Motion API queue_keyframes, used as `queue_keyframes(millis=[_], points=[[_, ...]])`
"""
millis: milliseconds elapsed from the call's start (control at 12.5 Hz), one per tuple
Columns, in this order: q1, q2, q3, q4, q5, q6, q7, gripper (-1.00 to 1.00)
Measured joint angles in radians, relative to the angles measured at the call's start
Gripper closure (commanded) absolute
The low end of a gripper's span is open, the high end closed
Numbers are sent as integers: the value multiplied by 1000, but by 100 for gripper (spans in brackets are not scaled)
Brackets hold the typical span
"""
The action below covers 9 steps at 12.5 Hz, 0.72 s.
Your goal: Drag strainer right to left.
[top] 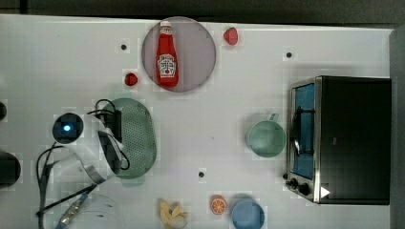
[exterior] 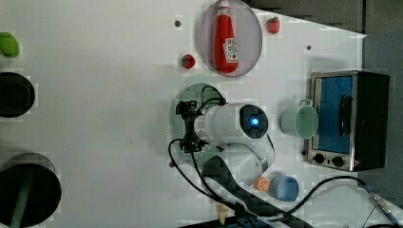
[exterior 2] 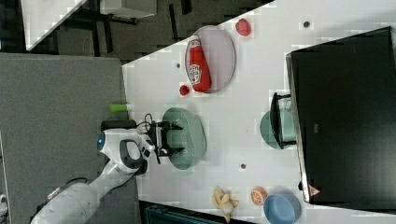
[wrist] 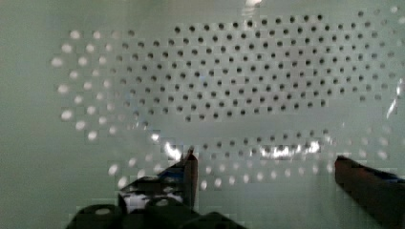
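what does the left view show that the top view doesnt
Left view: a green object and two dark round containers at the left view's left edge.

Top view: a peeled banana at its lower edge.

Both: the strainer under the gripper, the ketchup bottle on a plate, the green cup, toaster oven, blue bowl, orange slice.

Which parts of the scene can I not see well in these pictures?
- Strainer: in the top view the arm covers its left rim.
- Claw: whether its fingers touch the strainer floor, wrist view cannot tell.
- Cup: in the right view the oven handle crosses it.
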Motion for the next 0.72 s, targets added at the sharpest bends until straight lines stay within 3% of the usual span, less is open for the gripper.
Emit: queue_keyframes(millis=[720], points=[[64, 71, -2, 140, 104, 1, 17, -100]])
